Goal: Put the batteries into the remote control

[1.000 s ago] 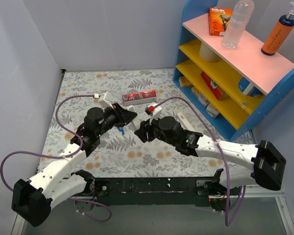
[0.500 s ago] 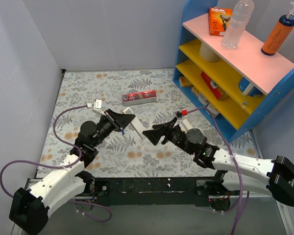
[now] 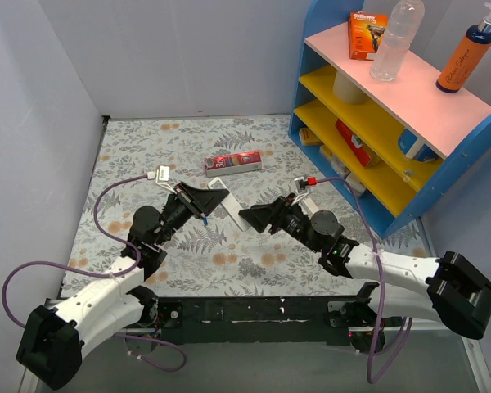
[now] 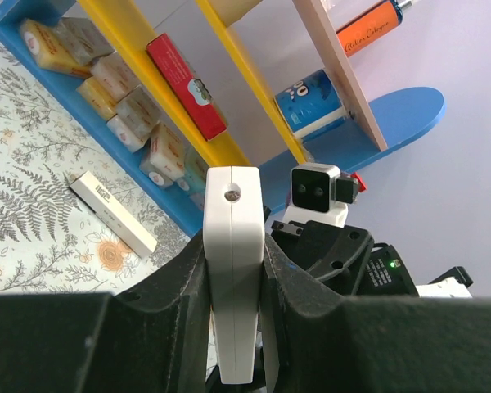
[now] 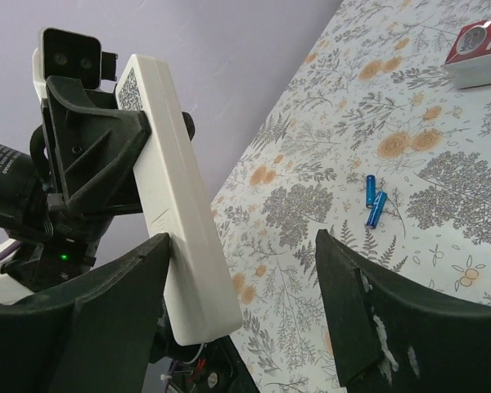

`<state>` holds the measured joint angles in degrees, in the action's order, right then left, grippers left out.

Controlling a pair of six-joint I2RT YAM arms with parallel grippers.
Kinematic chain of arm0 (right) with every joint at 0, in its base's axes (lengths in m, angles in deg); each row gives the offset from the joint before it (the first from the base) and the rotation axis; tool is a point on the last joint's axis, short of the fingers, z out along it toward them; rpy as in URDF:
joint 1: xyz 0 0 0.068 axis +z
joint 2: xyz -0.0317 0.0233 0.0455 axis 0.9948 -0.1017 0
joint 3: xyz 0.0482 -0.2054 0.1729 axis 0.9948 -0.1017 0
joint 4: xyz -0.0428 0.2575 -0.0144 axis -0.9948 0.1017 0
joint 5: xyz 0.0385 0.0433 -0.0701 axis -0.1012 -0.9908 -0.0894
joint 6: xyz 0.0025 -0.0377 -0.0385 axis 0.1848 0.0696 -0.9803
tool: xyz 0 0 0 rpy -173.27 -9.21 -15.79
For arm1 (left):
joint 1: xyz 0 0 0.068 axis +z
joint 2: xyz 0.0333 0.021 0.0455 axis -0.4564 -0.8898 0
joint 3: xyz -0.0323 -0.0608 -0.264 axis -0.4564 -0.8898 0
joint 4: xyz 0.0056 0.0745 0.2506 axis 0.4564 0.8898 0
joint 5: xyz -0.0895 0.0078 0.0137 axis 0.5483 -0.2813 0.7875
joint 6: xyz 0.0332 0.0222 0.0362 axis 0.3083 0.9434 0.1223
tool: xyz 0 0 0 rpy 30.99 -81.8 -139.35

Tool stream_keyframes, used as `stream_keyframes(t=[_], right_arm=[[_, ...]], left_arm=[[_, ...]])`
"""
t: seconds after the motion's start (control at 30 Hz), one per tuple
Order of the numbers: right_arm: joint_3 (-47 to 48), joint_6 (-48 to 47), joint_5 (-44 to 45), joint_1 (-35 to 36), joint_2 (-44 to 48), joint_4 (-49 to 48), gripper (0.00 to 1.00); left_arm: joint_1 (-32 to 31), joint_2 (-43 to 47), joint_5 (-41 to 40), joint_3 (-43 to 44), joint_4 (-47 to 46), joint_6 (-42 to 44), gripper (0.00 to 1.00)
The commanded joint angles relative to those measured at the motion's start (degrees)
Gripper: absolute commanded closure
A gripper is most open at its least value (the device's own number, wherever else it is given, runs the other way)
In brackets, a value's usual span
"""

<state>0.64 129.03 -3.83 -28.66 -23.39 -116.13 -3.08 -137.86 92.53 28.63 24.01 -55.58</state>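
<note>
The left gripper [image 3: 211, 197] stayed pinched on the remote [image 3: 227, 210], held above the table [image 3: 147, 155]. The right gripper [image 3: 255, 218], jaws spread, had drawn back from it since a second before. Two batteries [image 5: 375, 201] lay on the table.

White remote control [image 5: 176, 221], blue batteries [image 5: 374, 201]

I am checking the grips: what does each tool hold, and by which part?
Left tool clamps the remote control near one end, across its thickness. Right tool holds nothing.
</note>
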Motion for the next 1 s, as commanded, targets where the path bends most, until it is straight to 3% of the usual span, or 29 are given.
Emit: stream_keyframes(t=[0.0, 0.23, 0.37, 0.47, 0.67, 0.97], right_arm=[[1.0, 2.4, -4.7, -1.5, -1.9, -6.3, 0.24], [1.1, 3.5, -8.5, -2.2, -5.0, -6.6, 0.32], [-2.5, 5.9, -8.2, -3.6, -5.2, -11.5, 0.54], [-4.0, 6.6, -8.1, -4.1, -5.0, -12.0, 0.63], [-4.7, 6.3, -9.5, -4.3, -5.6, -10.8, 0.64], [-6.4, 4.8, -10.8, -5.7, -7.0, -6.4, 0.57]], left_arm=[[-0.3, -0.5, 2.0, -0.5, -4.6, 0.8, 1.0], [-0.3, -4.1, 2.5, -1.6, -12.1, -0.3, 1.0], [-0.3, -4.7, 1.7, -1.7, -14.3, 0.6, 1.0], [-0.3, -5.1, 0.2, -2.6, -16.3, 0.4, 1.0], [-0.3, -8.4, -3.1, -4.3, -23.1, -0.2, 1.0], [-0.3, -17.7, -6.7, -4.2, -37.0, -1.1, 1.0]])
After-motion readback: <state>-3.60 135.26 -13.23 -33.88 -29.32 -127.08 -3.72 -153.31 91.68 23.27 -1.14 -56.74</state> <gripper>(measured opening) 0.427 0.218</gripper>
